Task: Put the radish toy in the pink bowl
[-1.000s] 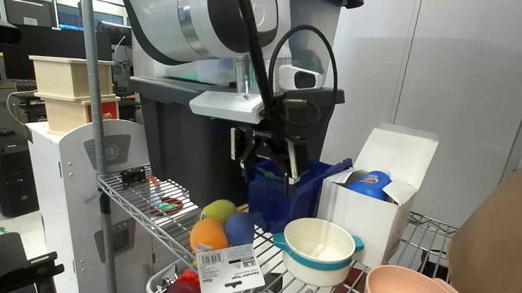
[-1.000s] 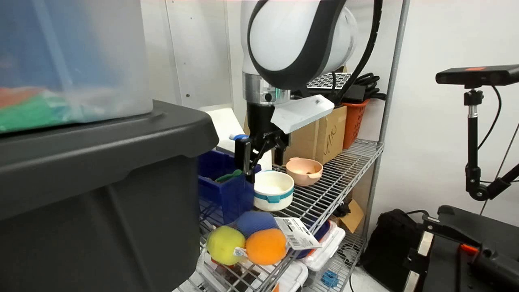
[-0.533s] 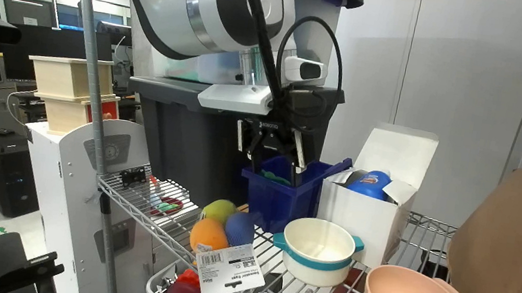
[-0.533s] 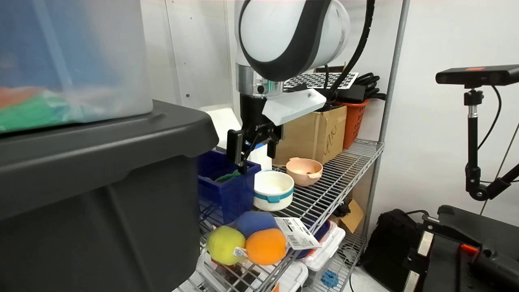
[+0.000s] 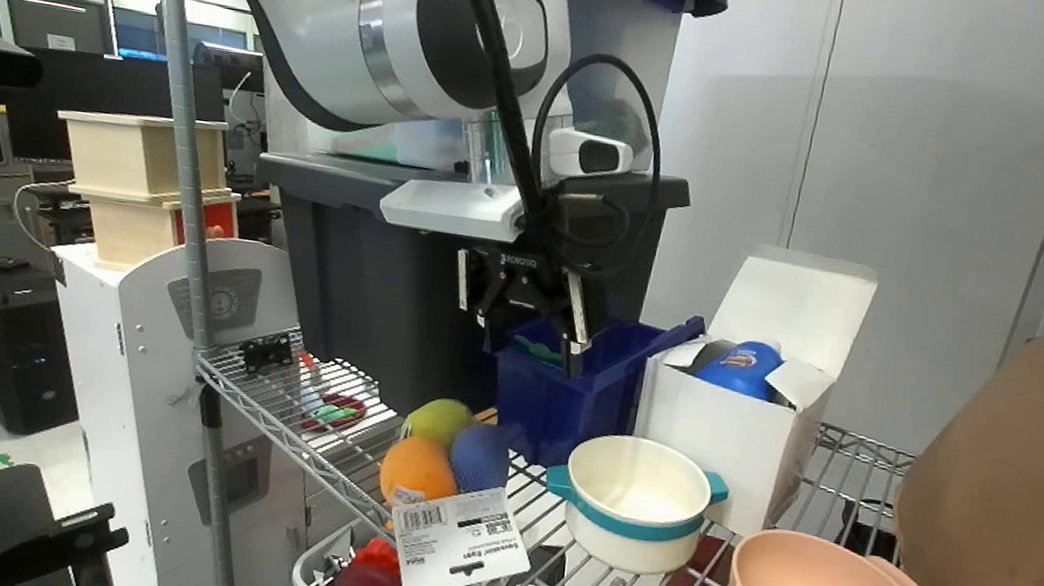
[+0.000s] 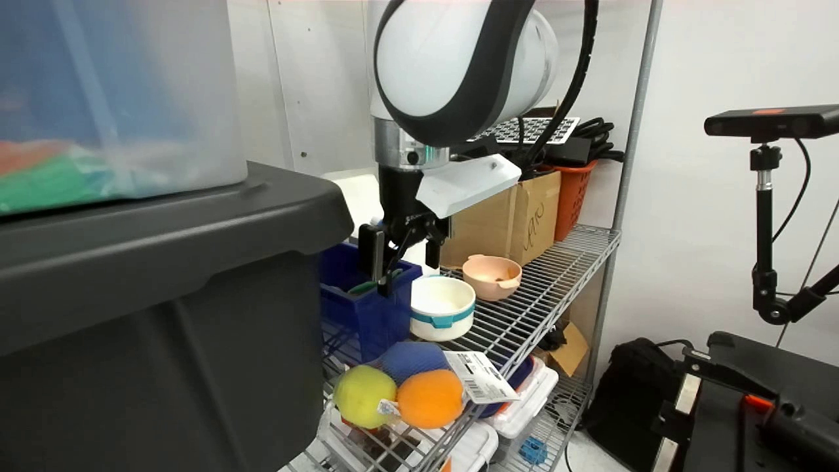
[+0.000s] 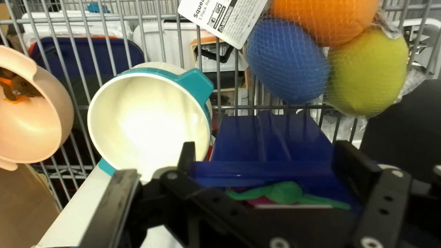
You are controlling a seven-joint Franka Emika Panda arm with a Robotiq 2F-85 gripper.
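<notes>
The radish toy's green leafy top [image 7: 284, 193] shows in the wrist view, with a strip of magenta beneath it. The toy lies inside a dark blue bin [image 5: 545, 422]. The green also shows in both exterior views [image 5: 535, 348] [image 6: 364, 287]; the rest is hidden by the bin and gripper. My gripper [image 7: 267, 156] is open and empty, jaws wide apart, pointing down over the bin. In an exterior view the gripper [image 5: 527, 346] stands around rim height. The pink bowl [image 5: 832, 581] stands on the wire shelf, with something brown and orange in it.
A white bowl with teal rim [image 5: 636, 540] stands between bin and pink bowl. A white box [image 5: 714, 439] stands beside the bin. Netted blue, orange [image 6: 429, 398] and yellow toys lie in front. A large grey tote [image 6: 164, 367] stands close on the bin's other side.
My gripper first rose, then came down again over the bin and shifted to the left in both exterior views. The jaws stayed open. The bowls and toys have not moved.
</notes>
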